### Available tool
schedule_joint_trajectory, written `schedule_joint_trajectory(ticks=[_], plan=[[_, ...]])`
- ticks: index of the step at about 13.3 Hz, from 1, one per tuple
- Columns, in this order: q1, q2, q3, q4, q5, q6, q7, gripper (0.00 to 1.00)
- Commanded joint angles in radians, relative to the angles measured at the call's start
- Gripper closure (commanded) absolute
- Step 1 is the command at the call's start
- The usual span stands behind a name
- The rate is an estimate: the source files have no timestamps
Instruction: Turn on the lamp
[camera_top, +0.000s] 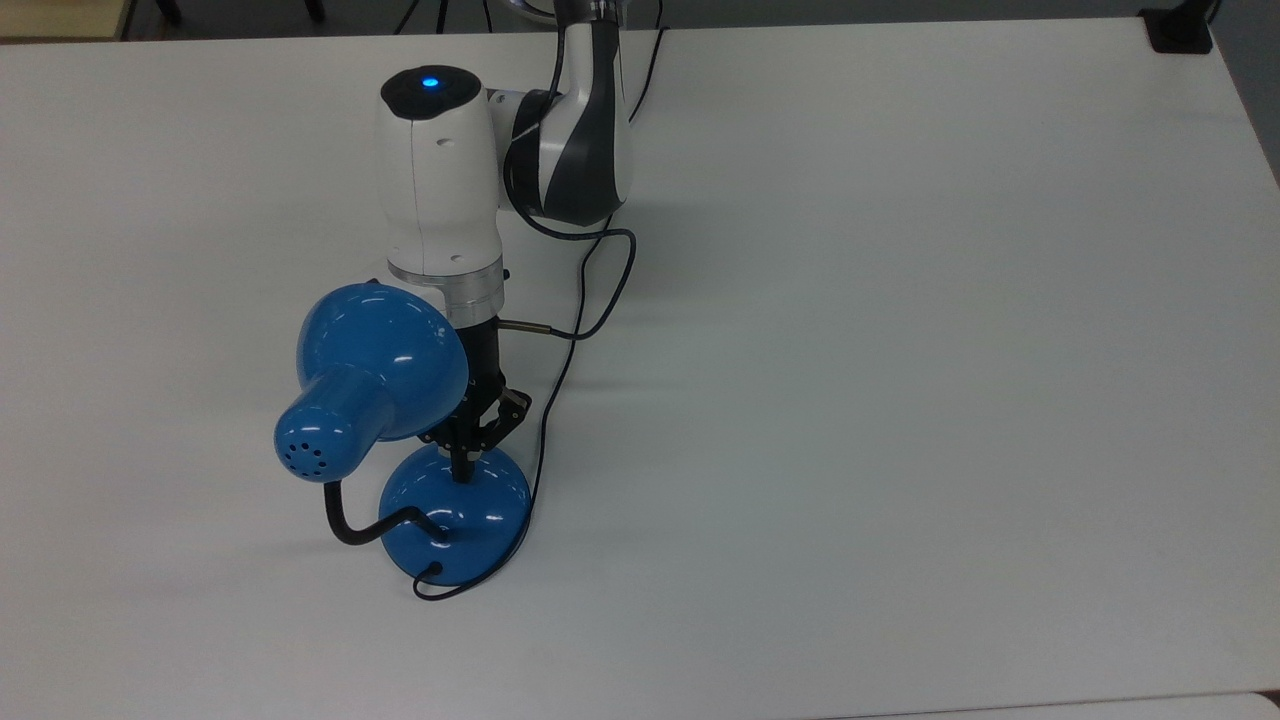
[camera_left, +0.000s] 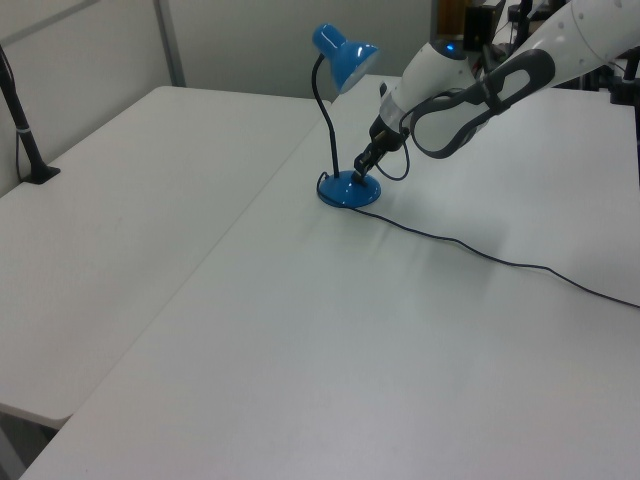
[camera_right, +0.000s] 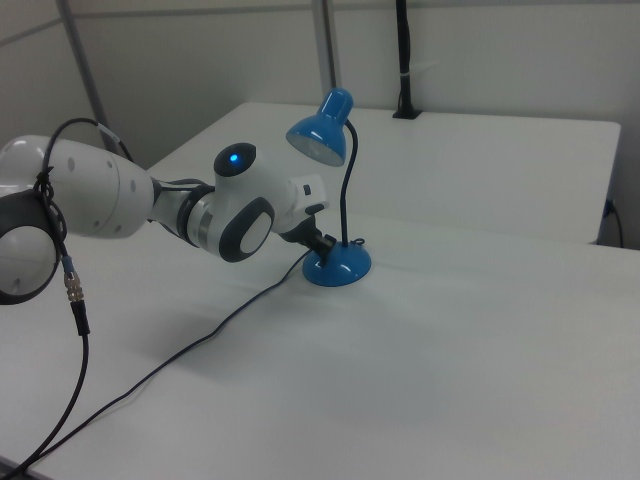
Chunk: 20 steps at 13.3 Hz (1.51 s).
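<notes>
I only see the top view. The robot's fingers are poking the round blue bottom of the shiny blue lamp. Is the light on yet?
Observer: Not that I can tell. In the right view, the opening under the glossy blue desk lamp's dome shade looks pale, with no bright glow.
Operator: The shade covers part of the arm for me. Are they bumping?
Observer: It looks apart. In the left view the shade sits high on its black gooseneck, well above the gripper, whose fingers reach down to the round blue base.
</notes>
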Motion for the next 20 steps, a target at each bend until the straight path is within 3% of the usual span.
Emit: schedule_joint_trajectory(ticks=[1,9,13,16,20], plan=[[-0.019,0.033,0.007,-0.007,0.019,0.018,-0.023,1.00],[-0.017,0.052,0.008,-0.007,0.019,0.084,-0.017,1.00],[-0.017,-0.020,0.010,-0.033,0.022,0.057,-0.017,1.00],[-0.020,-0.083,0.010,-0.043,0.022,-0.050,-0.022,1.00],[-0.019,-0.102,0.010,-0.056,0.021,-0.086,-0.026,1.00]])
